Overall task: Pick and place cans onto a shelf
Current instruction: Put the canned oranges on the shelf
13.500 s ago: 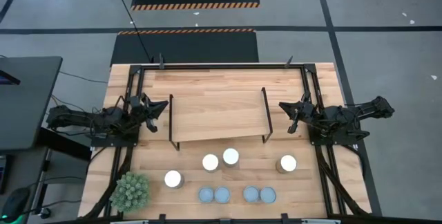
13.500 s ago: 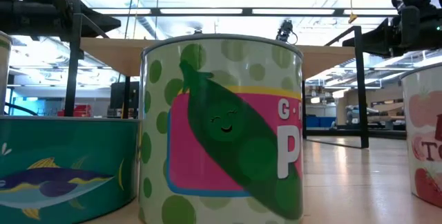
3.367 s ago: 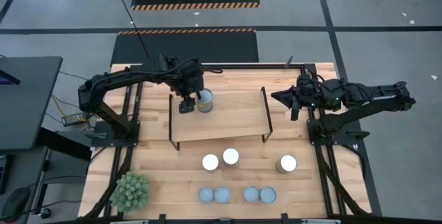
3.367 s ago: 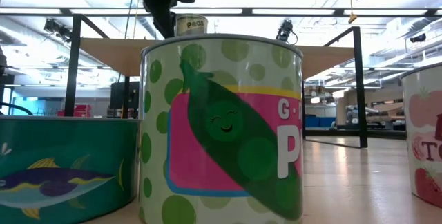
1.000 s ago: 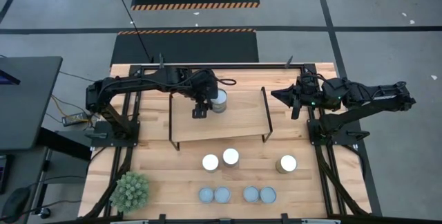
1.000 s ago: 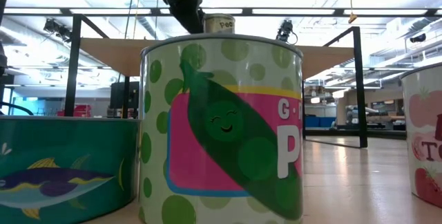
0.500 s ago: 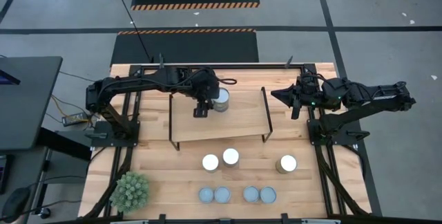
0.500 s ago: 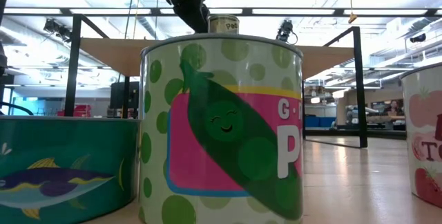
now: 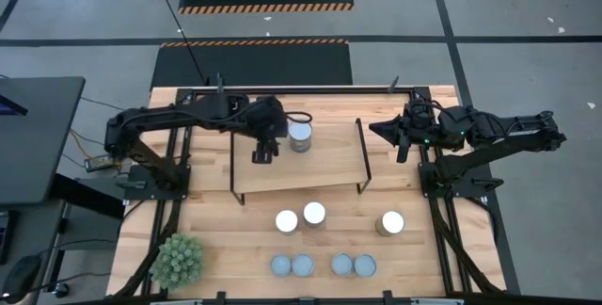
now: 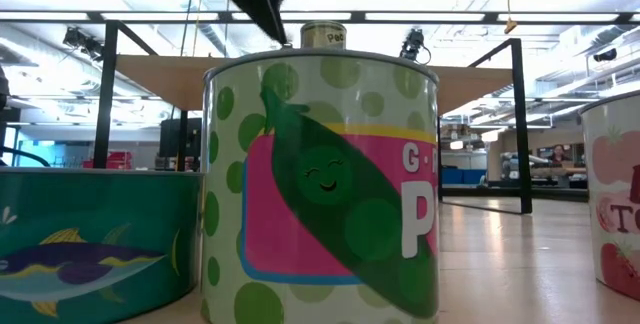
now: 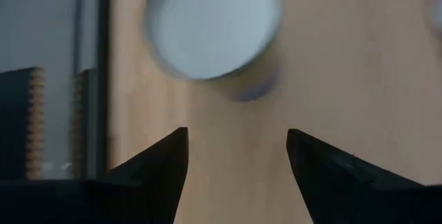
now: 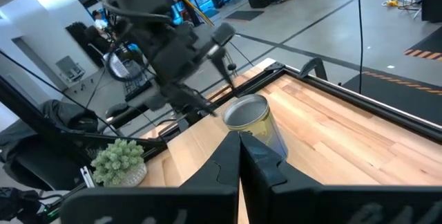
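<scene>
The left claw [image 9: 261, 155] hung over the shelf [image 9: 329, 168] with its fingers [image 11: 155, 175] spread and empty — the can [image 9: 300, 136] it faced stood upright on the shelf board, just beyond the fingertips and apart from them, toward the shelf's far edge and near its middle. In the left wrist view that can [image 11: 214, 30] showed its pale top clear of both fingers. The right claw [image 9: 397, 145] waited beside the shelf's right end, its fingers [image 12: 238, 162] pressed together on nothing. Seven more cans [image 9: 314, 214] stood on the table [image 9: 414, 248] between the shelf and the near edge — three silver-topped, four bluish-grey.
</scene>
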`<action>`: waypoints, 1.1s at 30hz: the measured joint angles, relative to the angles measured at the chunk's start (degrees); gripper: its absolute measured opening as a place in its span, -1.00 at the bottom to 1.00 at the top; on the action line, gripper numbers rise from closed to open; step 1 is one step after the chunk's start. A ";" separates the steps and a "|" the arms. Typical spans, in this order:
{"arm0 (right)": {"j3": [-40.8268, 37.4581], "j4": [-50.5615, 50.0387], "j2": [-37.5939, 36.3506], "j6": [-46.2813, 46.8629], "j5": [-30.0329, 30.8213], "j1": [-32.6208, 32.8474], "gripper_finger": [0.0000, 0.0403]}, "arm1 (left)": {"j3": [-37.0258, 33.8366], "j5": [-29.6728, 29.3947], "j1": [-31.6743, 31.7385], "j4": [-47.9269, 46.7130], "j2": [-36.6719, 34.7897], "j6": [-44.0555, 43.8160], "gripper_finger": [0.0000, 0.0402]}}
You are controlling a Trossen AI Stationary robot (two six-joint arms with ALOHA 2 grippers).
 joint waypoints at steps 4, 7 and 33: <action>0.00 0.10 0.00 -0.01 -1.39 0.00 -0.96 | 0.00 8.56 -2.22 -0.16 -1.08 -7.03 0.24; 0.00 0.06 0.00 -0.02 -2.82 -0.02 -0.96 | 0.00 15.03 -4.70 -0.18 -1.05 -13.38 0.24; 7.82 -22.71 18.25 11.14 -20.48 17.06 -0.97 | 0.00 10.17 -25.25 -0.49 -0.78 -41.54 0.24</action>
